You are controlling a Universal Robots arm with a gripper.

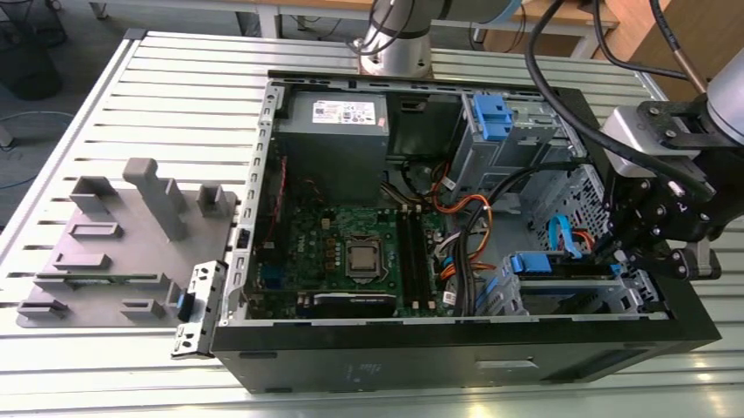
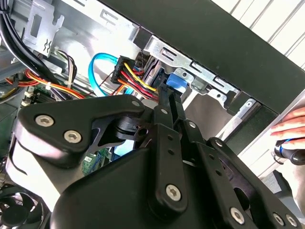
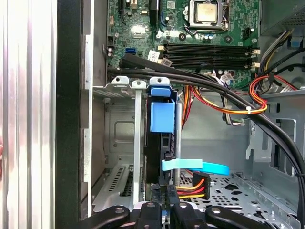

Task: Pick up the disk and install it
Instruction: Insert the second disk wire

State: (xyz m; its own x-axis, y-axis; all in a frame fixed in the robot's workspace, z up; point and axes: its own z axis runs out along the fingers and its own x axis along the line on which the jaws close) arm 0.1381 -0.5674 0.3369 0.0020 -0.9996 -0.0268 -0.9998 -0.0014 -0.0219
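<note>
The disk stands on edge in a slot of the metal drive cage, near the case's front corner at the exterior view's right. Its blue plastic tab faces the motherboard, and that tab also shows in the exterior view. My gripper sits at the disk's other end, both black fingers shut together, the slab not between them. In the second wrist view the gripper reaches to the blue rail. In the exterior view the gripper hangs over the case's right wall.
A light blue flat cable and a red-yellow-black power plug lie right beside the disk. Thick black cables cross above the cage. The grey power-supply box and motherboard fill the case's left. A person's hand rests outside the case.
</note>
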